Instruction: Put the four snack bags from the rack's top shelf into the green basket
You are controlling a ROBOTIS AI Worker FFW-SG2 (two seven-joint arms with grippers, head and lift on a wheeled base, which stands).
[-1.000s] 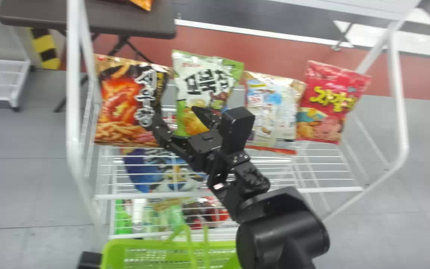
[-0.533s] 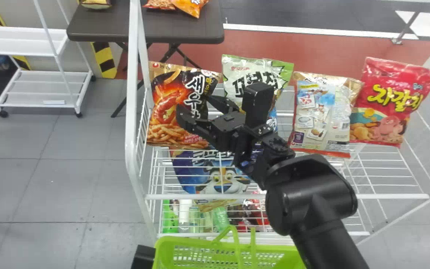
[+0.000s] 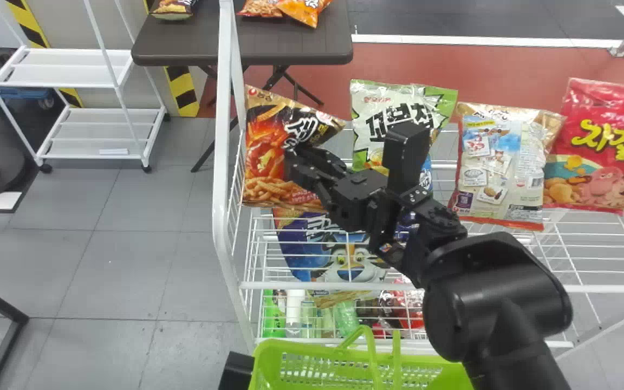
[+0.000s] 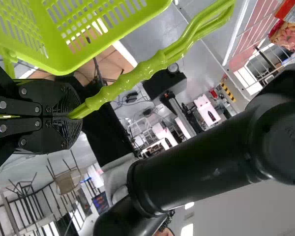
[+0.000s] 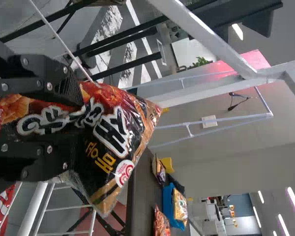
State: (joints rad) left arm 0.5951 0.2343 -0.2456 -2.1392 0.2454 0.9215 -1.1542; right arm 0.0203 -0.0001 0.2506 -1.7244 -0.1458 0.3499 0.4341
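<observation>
At the top shelf's left end, my right gripper (image 3: 293, 156) is shut on the black-and-orange snack bag (image 3: 262, 168), whose upper part is creased. The right wrist view has that bag (image 5: 132, 120) bunched between the flat fingers of the right gripper (image 5: 74, 120). To its right stand a green-white bag (image 3: 369, 114), a beige bag (image 3: 499, 168) and a red bag (image 3: 596, 157). The green basket (image 3: 301, 346) is below, in front of the rack, with part of my left gripper (image 3: 235, 371) beside it. In the left wrist view the left gripper (image 4: 73, 117) is shut on the basket's handle (image 4: 145, 70).
The white rack's left post (image 3: 224, 162) rises close beside the held bag. On a lower shelf lie a blue bag (image 3: 301, 244) and several other goods. Behind the rack is a dark table (image 3: 182, 46) with snack bags; a white cart (image 3: 95, 130) stands at the left.
The head view has swung left, shifting the rack rightward in it. My right gripper, spread open half a second ago, has closed on the black-and-orange bag, and the bag's top has creased.
</observation>
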